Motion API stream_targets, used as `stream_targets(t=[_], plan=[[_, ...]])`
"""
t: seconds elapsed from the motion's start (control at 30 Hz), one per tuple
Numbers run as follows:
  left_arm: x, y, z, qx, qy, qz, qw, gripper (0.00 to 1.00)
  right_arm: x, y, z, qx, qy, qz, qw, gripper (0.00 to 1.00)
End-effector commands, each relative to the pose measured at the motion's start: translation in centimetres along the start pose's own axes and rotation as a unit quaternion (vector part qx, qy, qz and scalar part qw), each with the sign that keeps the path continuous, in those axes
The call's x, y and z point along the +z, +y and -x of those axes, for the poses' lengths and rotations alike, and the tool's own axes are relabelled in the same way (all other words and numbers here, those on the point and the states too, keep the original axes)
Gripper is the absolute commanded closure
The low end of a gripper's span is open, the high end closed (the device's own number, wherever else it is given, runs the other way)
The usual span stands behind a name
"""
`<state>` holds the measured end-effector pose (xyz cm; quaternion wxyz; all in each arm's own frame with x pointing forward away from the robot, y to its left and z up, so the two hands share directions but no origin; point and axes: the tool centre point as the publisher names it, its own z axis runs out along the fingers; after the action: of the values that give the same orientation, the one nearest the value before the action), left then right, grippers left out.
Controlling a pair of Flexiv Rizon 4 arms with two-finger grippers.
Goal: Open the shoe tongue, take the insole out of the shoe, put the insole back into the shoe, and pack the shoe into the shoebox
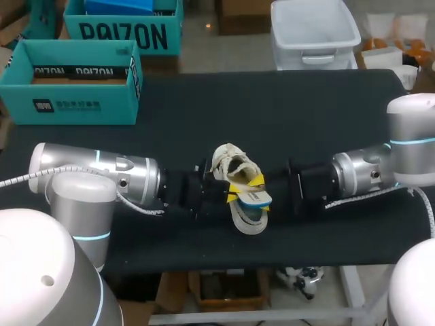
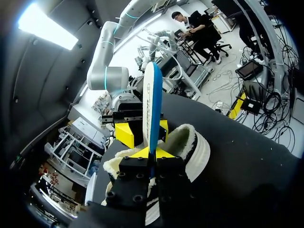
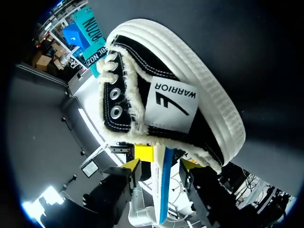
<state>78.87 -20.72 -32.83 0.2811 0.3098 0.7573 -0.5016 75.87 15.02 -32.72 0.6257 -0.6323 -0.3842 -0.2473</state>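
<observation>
My left gripper comes in from the left side and pinches the blue and white insole between its two yellow tips. Far behind it, the teal shoebox sits open at the far left corner of the tabletop. The fluffy black and white shoe stands upright on its sole in the middle, near the front edge. My right gripper is open, with one yellow tip on each side of the insole.

The left gripper and right gripper flank the shoe and insole closely, while the table toward the shoebox seems open.
</observation>
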Motion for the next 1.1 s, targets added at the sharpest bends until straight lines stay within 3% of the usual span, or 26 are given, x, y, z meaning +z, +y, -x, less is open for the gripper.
stream_targets(t=[0.03, 0.2, 0.23, 0.27, 0.33, 0.37, 0.83, 0.9, 0.97, 1.03, 1.07, 1.1], plan=[[0.0, -0.2, -0.1, 0.001, -0.005, 0.003, 1.0, 1.0, -0.3, -2.1, -0.5, -0.004, -0.005, 0.04, 0.999, 0.0], [-0.1, -0.4, -0.1, 0.002, -0.007, 0.004, 1.0, 1.0, 0.0, -2.1, -0.5, -0.009, -0.005, 0.036, 0.999, 0.0], [0.0, -0.4, -0.1, 0.003, -0.008, 0.005, 1.0, 1.0, 0.0, -2.1, -0.5, -0.008, -0.004, 0.034, 0.999, 0.09], [0.0, -0.4, -0.1, 0.003, -0.008, 0.005, 1.0, 1.0, 0.0, -2.1, -0.5, -0.008, -0.004, 0.034, 0.999, 0.38], [-0.1, -0.4, -0.2, 0.002, -0.008, 0.006, 1.0, 1.0, 0.1, -2.1, -0.5, -0.007, -0.004, 0.032, 0.999, 0.84], [-0.1, -0.4, -0.2, 0.002, -0.009, 0.006, 1.0, 1.0, 0.1, -2.2, -0.5, -0.007, -0.004, 0.031, 0.999, 1.0], [-0.9, -0.5, -0.3, 0.0, -0.015, 0.001, 1.0, 0.98, 0.0, -1.9, -0.3, -0.006, -0.001, 0.029, 1.0, 1.0], [-1.1, -0.9, -0.4, 0.001, -0.015, -0.008, 1.0, 0.38, 0.1, -1.8, -0.3, -0.007, -0.001, 0.028, 1.0, 1.0], [-1.2, -1.5, -0.5, 0.005, -0.017, -0.015, 1.0, 0.1, 0.1, -1.6, -0.3, -0.008, -0.001, 0.028, 1.0, 1.0], [-1.2, -2.0, -0.6, 0.009, -0.018, -0.025, 0.999, 0.11, 0.2, -1.3, -0.2, -0.009, 0.0, 0.028, 1.0, 1.0], [-1.2, -2.2, -0.7, 0.01, -0.018, -0.028, 0.999, 0.2, 0.2, -1.2, -0.2, -0.009, 0.0, 0.027, 1.0, 1.0], [-1.2, -2.3, -0.7, 0.012, -0.018, -0.03, 0.999, 0.53, 0.2, -1.0, -0.1, -0.009, 0.001, 0.026, 1.0, 1.0]])
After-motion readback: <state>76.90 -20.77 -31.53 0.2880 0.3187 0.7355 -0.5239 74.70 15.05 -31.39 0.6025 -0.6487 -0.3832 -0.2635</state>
